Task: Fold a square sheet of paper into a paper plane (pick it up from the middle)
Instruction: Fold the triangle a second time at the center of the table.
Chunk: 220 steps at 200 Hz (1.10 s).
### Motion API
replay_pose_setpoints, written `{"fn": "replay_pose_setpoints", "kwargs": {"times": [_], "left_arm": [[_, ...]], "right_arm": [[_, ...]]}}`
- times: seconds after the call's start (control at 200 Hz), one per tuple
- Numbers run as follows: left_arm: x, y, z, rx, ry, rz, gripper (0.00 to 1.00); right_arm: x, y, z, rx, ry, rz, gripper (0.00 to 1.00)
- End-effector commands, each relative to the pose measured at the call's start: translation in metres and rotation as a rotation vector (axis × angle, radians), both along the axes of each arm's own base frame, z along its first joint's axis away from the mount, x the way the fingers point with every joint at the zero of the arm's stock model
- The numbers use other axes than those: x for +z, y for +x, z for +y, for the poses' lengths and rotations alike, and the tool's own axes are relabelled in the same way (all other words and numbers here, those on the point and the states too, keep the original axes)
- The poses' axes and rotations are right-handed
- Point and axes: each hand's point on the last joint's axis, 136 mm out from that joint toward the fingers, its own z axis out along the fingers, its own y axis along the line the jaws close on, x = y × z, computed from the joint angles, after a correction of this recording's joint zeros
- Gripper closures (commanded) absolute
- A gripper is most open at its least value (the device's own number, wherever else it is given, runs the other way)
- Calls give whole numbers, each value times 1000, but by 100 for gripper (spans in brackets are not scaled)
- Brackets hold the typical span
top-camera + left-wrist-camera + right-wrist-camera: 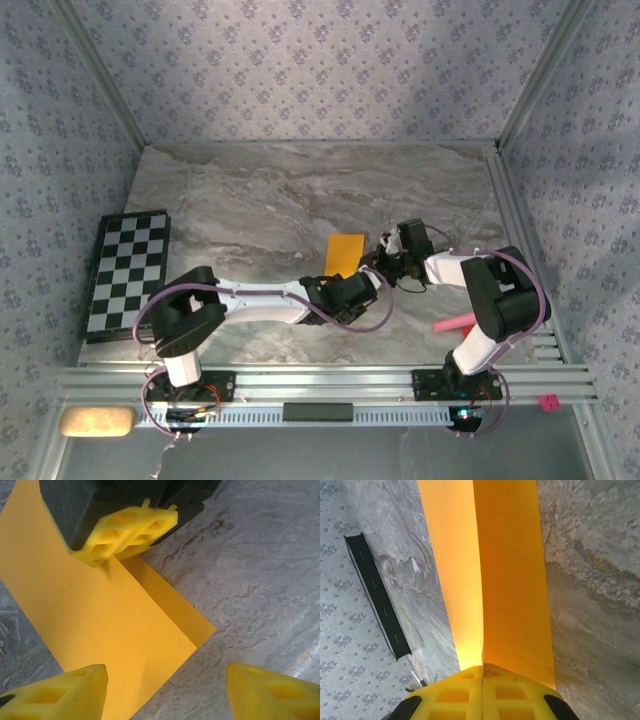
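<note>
The orange-yellow sheet of paper (346, 252) is held pinched at its middle crease over the marble table (250, 200), its two halves spreading apart (100, 615). My right gripper (482, 672) is shut on the sheet's near edge at the crease, and the paper (505, 570) runs away from the fingertips as a shallow V. In the left wrist view the right gripper's yellow fingers (125, 532) pinch the sheet from above. My left gripper (167, 695) stands open just short of the paper's corner, one finger (65, 692) over the sheet and the other (272, 692) over bare table. In the top view both grippers meet at the sheet's near right side.
A black-and-white chequered board (125, 272) lies at the table's left edge. A pink stick (452, 323) rests beside the right arm's base. A beige pad (95, 421) and a small pink block (547, 402) sit on the near rail.
</note>
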Motion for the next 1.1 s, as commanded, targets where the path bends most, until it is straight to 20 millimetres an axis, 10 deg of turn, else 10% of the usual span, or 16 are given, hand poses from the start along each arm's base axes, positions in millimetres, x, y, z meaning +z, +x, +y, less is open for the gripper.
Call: {"fn": "replay_pose_setpoints", "kwargs": {"times": [0.0, 1.094], "left_arm": [[7, 5, -5, 13, 12, -58, 36], [19, 10, 1, 101, -112, 36, 100]], "right_arm": [[5, -3, -1, 14, 13, 3, 93], [6, 2, -18, -26, -9, -9, 83]]}}
